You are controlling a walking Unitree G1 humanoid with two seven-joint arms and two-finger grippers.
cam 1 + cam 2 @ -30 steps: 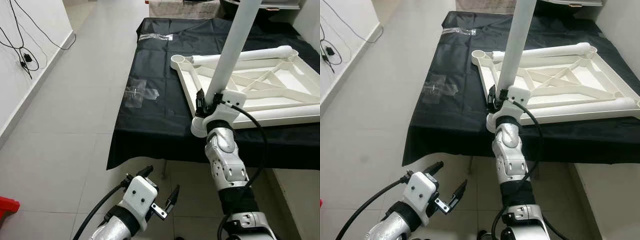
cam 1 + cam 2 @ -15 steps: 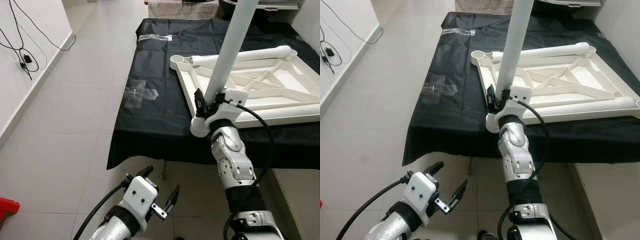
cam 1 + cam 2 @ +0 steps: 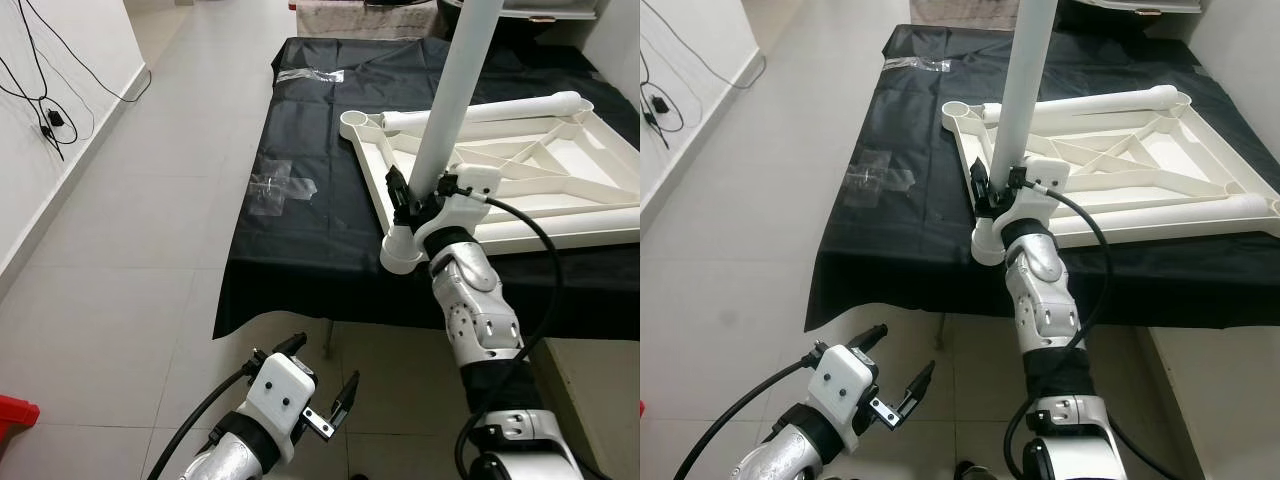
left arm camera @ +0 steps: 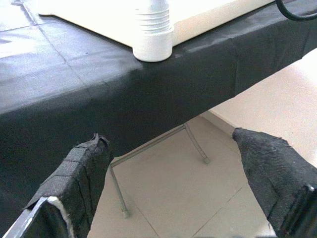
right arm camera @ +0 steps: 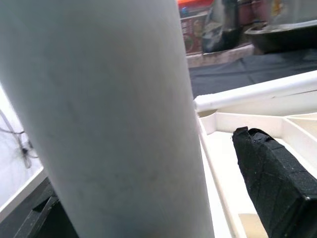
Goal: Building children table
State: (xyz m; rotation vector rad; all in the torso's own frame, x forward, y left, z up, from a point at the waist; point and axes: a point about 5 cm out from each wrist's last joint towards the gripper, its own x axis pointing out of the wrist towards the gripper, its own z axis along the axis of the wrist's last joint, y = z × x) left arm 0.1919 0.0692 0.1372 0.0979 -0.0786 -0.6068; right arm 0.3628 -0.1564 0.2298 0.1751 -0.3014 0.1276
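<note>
A big white plastic table top (image 3: 540,170) lies upside down on a table covered with a black cloth (image 3: 310,225). A long white round table leg (image 3: 452,95) stands up from the near corner of the table top, leaning a little. Its bottom end sits in a short white ringed socket (image 3: 402,250) at that corner, right at the cloth's near edge. The right gripper (image 3: 412,196) reaches up from below and is open around the leg low down, just above the socket. One black finger (image 3: 396,188) stands just off the leg's left side. In the right wrist view the leg is very close, with a black finger pad (image 5: 270,186) on one side of it and the ribs of the table top behind. A second white leg (image 3: 490,108) lies flat along the far side of the table top. The left gripper (image 3: 322,382) hangs low over the pale tiled floor (image 3: 120,250), near the cloth's front edge and well apart from the leg. Its two black fingers (image 4: 79,173) are spread wide with nothing between them. A clear piece of tape (image 3: 282,186) is stuck on the cloth to the left of the table top.
</note>
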